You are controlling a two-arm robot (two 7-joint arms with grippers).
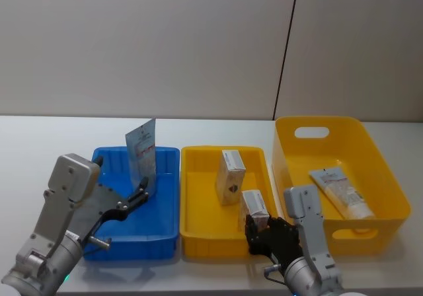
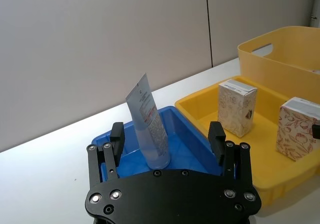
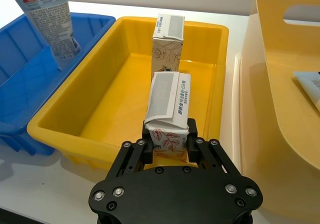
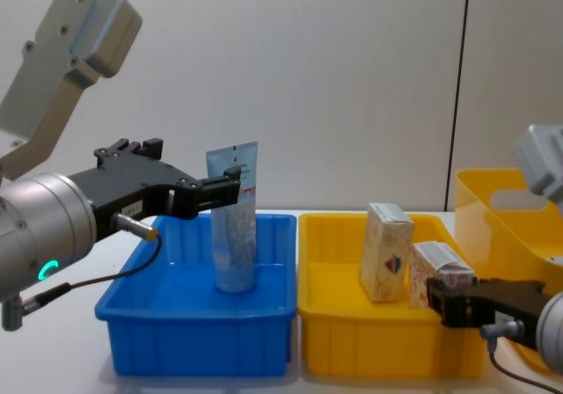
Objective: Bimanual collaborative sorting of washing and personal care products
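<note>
a white counter [image 1: 198, 132] runs in front of a plain grey panelled wall, carrying 3 containers in a row.

at the counter's left end sits the blue tray [image 1: 165, 207]. 1 pale-blue tube [image 1: 141, 152] stands upright on its cap near the tray's back right corner. the left gripper [image 2: 167, 139] hovers short of it with its jaws spread wide, neither finger touching, so the tube stands free.

in the middle is the shallow yellow tray [image 1: 198, 203]. the cream carton [image 1: 229, 176] stands upright near its centre. just beside it, toward the front right corner, the right gripper [image 3: 169, 143] is closing its jaws on the lower end of the white carton with the red pattern [image 3: 168, 110]; whether the carton's base rests on the tray floor i cannot tell.

at the counter's right end the deep yellow bin [image 1: 386, 170] holds a second tube [image 1: 340, 191] lying flat.

as a judgement, sorting is well along: every product visible is in a container, and what remains looks like settling the white carton and clearing both arms.
</note>
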